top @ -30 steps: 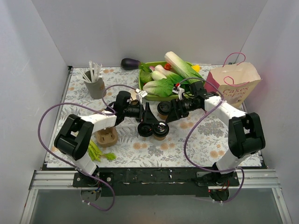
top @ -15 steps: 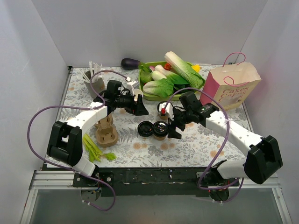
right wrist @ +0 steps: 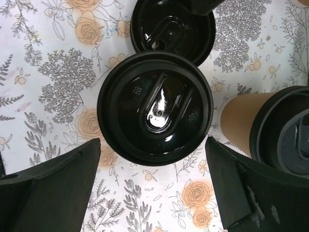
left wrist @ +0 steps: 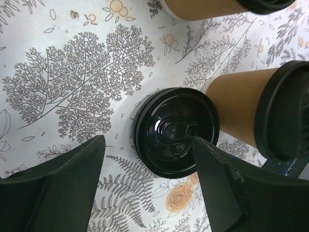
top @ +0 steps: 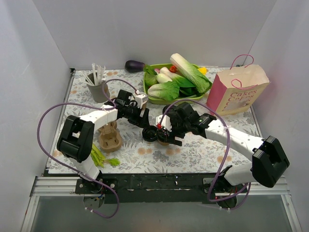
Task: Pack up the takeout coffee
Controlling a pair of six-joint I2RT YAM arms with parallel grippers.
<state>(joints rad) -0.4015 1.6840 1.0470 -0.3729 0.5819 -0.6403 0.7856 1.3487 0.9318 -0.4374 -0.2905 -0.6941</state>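
Two tan takeout coffee cups with black lids show in the right wrist view. One cup (right wrist: 154, 107) stands right below my open right gripper (right wrist: 152, 193), seen from above, its jaws wide on either side and touching nothing. The other cup (right wrist: 270, 128) stands to the right. A black lid (right wrist: 173, 29) lies low beyond the first cup. My left gripper (left wrist: 149, 193) hangs open over that lid (left wrist: 176, 131), with a lidded cup (left wrist: 251, 113) beside it and another cup (left wrist: 207, 7) at the top edge. From above, both grippers (top: 147, 123) (top: 162, 133) meet at mid-table over the lid (top: 150, 135).
A brown pulp cup tray (top: 110, 140) sits left of the cups, with green stalks (top: 102, 157) in front of it. A grey cup of white sticks (top: 99, 88) stands at the back left. A green tray of vegetables (top: 200, 91), an eggplant (top: 134, 65) and a paper bag (top: 241, 89) line the back.
My right arm has swung left and down over the front cup, its jaws opening wider. My left gripper has come down to above the black lid.
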